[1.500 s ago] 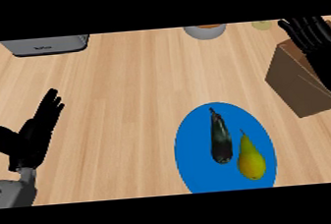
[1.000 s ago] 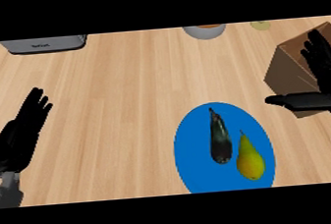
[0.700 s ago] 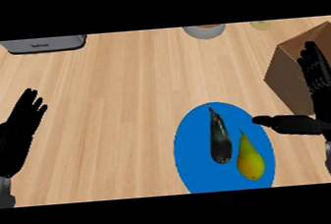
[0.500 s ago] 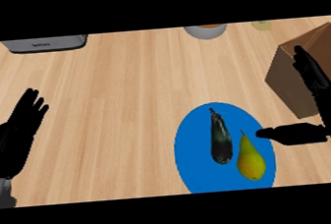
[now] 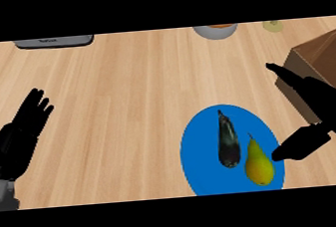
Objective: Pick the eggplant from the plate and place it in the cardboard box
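At the lower left of the frame, the left hand (image 5: 18, 144) is seen resting above the wooden tabletop (image 5: 140, 97), its fingers straight and spread, nothing held. A grey appliance (image 5: 53, 41) is cut off by the upper left edge. Further right along the top edge, a bowl (image 5: 216, 30) is partly shown, and a small greenish item (image 5: 272, 25) beside it cannot be identified. In the lower centre-right, a blue plate (image 5: 202, 157) is laid on the tabletop; the eggplant (image 5: 227, 140) is found lying on it lengthwise, with a yellow pear (image 5: 258, 163) just beside it to the right. The right hand (image 5: 324, 104) is held open at the right, fingers straight, thumb stretched down to the plate's right rim near the pear, apart from the eggplant. The cardboard box (image 5: 330, 55) is seen at the upper right, partly hidden behind that hand.
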Robot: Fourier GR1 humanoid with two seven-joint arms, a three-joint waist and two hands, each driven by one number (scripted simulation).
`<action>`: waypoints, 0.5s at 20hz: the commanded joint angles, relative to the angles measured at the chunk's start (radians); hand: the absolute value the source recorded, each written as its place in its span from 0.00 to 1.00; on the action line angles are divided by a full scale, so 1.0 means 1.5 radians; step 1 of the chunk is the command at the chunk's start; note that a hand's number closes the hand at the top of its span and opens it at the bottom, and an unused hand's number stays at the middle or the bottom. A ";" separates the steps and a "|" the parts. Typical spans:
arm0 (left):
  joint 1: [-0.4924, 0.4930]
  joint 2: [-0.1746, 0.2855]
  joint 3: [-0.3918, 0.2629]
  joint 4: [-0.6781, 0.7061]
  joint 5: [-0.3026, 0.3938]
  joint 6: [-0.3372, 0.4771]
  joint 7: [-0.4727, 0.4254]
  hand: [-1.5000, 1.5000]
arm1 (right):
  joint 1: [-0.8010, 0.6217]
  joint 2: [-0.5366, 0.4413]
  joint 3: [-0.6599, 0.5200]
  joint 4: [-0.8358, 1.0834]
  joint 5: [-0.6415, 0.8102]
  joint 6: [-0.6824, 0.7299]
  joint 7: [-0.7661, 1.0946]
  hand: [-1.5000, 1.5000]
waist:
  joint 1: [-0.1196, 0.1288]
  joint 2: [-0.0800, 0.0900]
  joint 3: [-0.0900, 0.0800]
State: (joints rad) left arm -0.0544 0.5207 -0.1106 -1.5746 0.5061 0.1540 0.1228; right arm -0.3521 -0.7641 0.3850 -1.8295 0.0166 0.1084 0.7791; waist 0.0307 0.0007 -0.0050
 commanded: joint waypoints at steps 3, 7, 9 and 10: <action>-0.025 -0.002 0.020 0.024 0.008 -0.015 0.008 0.50 | -0.162 0.074 0.062 0.059 -0.065 0.118 0.222 0.00 | 0.001 0.003 0.001; -0.022 -0.018 0.015 0.017 -0.015 -0.001 0.001 0.50 | -0.178 0.105 0.047 0.156 -0.112 0.150 0.214 0.00 | -0.006 0.002 0.003; 0.030 -0.032 0.004 -0.015 -0.024 0.004 -0.014 0.50 | -0.180 0.142 0.080 0.109 -0.114 0.116 0.302 0.00 | -0.009 -0.001 0.002; 0.023 -0.012 0.018 -0.031 -0.004 -0.012 0.019 0.50 | -0.204 0.145 0.065 0.167 -0.119 0.131 0.275 0.00 | -0.006 0.000 0.003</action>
State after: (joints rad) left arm -0.0410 0.4918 -0.1007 -1.5894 0.4887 0.1526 0.1269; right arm -0.5914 -0.6079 0.4774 -1.6619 -0.1298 0.2453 1.0473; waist 0.0240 0.0010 -0.0018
